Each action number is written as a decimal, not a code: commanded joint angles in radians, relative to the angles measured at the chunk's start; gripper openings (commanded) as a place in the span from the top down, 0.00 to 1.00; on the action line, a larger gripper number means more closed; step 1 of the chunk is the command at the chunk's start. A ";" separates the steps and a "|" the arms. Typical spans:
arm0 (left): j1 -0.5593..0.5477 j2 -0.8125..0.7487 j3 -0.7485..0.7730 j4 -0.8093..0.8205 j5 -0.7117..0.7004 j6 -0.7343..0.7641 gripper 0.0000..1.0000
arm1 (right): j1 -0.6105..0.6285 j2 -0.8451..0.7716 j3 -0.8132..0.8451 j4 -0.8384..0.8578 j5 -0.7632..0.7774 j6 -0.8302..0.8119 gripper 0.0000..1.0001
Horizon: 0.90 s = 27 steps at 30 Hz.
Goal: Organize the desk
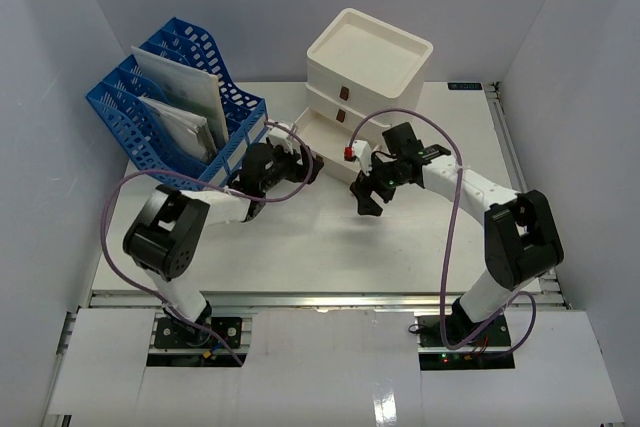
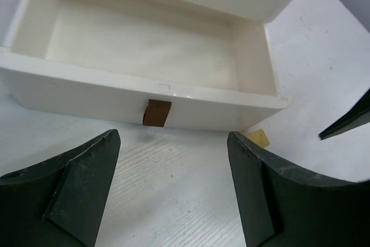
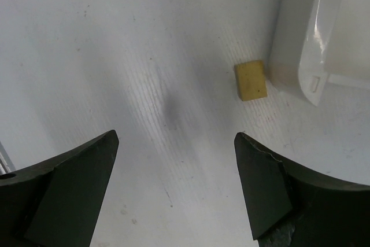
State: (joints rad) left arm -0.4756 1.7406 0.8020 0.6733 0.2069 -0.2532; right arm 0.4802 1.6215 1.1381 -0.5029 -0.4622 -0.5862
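from above, the desk [image 1: 300, 247] is a flat white tabletop filling the floor of a white-walled enclosure, with a metal rail [image 1: 320, 299] along its near edge just beyond the two arm bases. a blue file rack [image 1: 180, 97] holding papers [image 1: 185, 87] stands at its far left, and a white drawer box [image 1: 365, 57] stands at its far middle with the lowest drawer [image 1: 320, 132] pulled out. the left arm folds low across the desk from its base, and the left gripper [image 1: 305, 162] lies just in front of the pulled-out drawer. the right arm arches up and over from the right, its right gripper [image 1: 368, 192] pointing down at the desk near the drawer's front. in the left wrist view the two dark fingers [image 2: 81, 189] are spread wide with nothing between them, aimed at the drawer front and its brown tab [image 2: 156, 113]; the drawer's inside shows only bare white walls and floor. a small yellow block [image 2: 258, 137] peeks out by the drawer's right corner. in the right wrist view the fingers [image 3: 266, 189] are likewise wide apart and hold nothing, hanging above bare, faintly grained white desk; the yellow block lies flat on the desk just beside the drawer's corner, ahead of the right-hand finger.
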 commanded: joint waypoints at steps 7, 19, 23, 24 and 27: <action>0.023 -0.477 -0.095 -0.367 -0.296 -0.140 0.05 | 0.070 0.025 -0.080 0.284 0.288 0.673 0.09; 0.026 -1.054 -0.410 -0.664 -0.443 -0.372 0.02 | 0.162 0.043 -0.212 0.643 0.740 0.894 0.11; 0.025 -1.183 -0.447 -0.782 -0.471 -0.423 0.02 | 0.166 0.066 -0.223 0.698 0.781 0.911 0.13; 0.026 -1.206 -0.452 -0.793 -0.478 -0.432 0.02 | 0.166 0.077 -0.217 0.693 0.782 0.920 0.14; 0.026 -1.249 -0.461 -0.840 -0.496 -0.470 0.02 | 0.167 0.099 -0.212 0.691 0.784 0.935 0.16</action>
State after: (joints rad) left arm -0.4534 0.5491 0.3539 -0.0506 -0.2373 -0.6447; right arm 0.6408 1.6855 0.9294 0.1185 0.2554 0.2951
